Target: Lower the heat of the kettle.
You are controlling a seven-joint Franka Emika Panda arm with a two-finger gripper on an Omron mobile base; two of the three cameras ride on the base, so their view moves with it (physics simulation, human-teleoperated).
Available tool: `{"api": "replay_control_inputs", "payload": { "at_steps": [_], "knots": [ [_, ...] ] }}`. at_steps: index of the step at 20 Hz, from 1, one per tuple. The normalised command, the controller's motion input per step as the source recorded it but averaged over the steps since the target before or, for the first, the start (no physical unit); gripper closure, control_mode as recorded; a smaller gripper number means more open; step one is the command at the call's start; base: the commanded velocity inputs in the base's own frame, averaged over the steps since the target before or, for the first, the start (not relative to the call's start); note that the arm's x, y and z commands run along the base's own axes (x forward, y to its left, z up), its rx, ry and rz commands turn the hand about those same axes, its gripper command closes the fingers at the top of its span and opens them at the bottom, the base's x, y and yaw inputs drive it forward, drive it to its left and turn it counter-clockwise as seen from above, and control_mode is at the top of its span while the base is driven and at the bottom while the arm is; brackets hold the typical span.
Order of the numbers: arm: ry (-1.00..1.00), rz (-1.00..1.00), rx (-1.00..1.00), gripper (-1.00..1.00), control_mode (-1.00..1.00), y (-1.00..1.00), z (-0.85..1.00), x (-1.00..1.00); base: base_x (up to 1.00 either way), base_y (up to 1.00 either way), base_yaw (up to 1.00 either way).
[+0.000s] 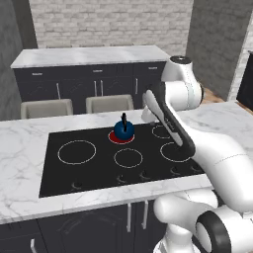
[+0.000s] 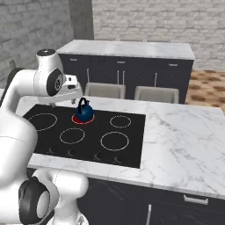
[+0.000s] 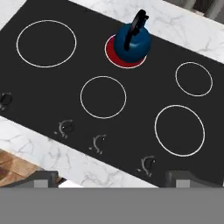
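Observation:
The small dark-blue kettle [image 3: 133, 41] with its thin black upright handle stands on a red glowing burner [image 3: 114, 57] at the back middle of the black cooktop [image 3: 144, 94]. The kettle also appears in the left base view [image 1: 123, 130] and the right base view [image 2: 84, 112]. A row of small knobs [image 3: 99, 142] runs along the cooktop's front edge. My gripper [image 3: 115, 178] hangs high above that front edge, open, its two fingertips [image 3: 43, 178] far apart with nothing between them. It is well clear of the kettle and the knobs.
Several white burner rings [image 3: 103, 96] mark the cooktop, which sits in a white marble counter [image 2: 184, 136]. Two beige stools [image 1: 47, 107] stand behind it, before a back counter with dark cabinets [image 1: 89, 57]. My forearm [image 1: 168, 118] crosses over the cooktop's right side.

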Motion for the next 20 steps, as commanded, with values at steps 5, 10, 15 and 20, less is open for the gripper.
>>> {"api": "replay_control_inputs", "payload": {
  "at_steps": [5,10,15,20],
  "knots": [
    [0.00,0.84,-0.15,-1.00,-1.00,0.25,-0.26,-0.02,0.00,0.00,0.00],
    [0.00,0.92,-0.11,-1.00,-1.00,0.15,-0.23,-0.07,0.00,0.00,0.00],
    [0.00,0.93,-0.13,-1.00,-1.00,0.10,-0.30,-0.05,0.00,0.00,0.00],
    [0.00,0.91,-0.15,-1.00,-1.00,0.10,-0.47,-0.01,0.00,0.00,0.00]
  ]
}}
